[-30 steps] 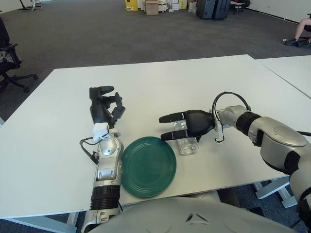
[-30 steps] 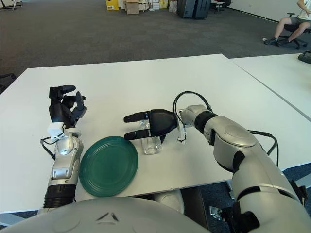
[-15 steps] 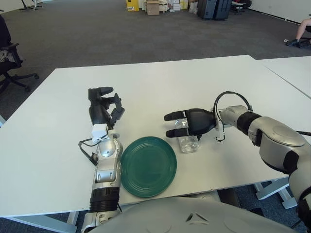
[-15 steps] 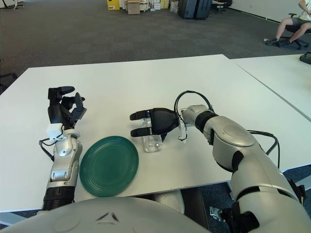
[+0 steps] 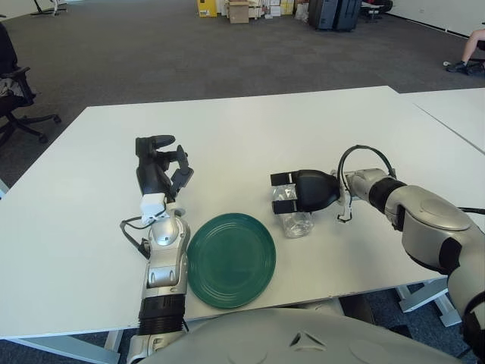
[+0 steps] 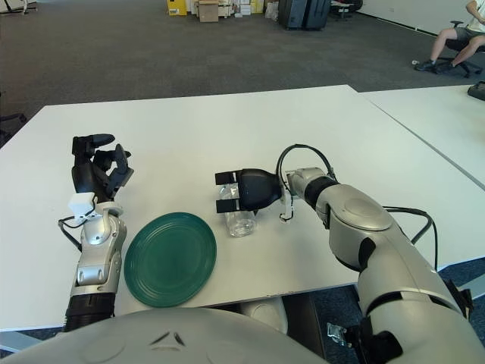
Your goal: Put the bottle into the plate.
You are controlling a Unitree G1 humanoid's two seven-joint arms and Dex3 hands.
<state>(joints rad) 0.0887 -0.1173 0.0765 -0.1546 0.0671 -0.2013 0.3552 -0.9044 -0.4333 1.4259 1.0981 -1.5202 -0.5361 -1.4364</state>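
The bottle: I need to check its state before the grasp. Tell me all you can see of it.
The bottle looks like clear plastic, small and see-through. It sits on the white table just right of the green plate, not in it. The right hand covers its top, fingers curled about it. Its cap and exact pose are hidden.

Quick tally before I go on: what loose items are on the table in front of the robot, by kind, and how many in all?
Clear plastic bottle: 1, lying just right of the plate, under the right hand
Green plate: 1, nothing on it, beside the left hand
Total: 2
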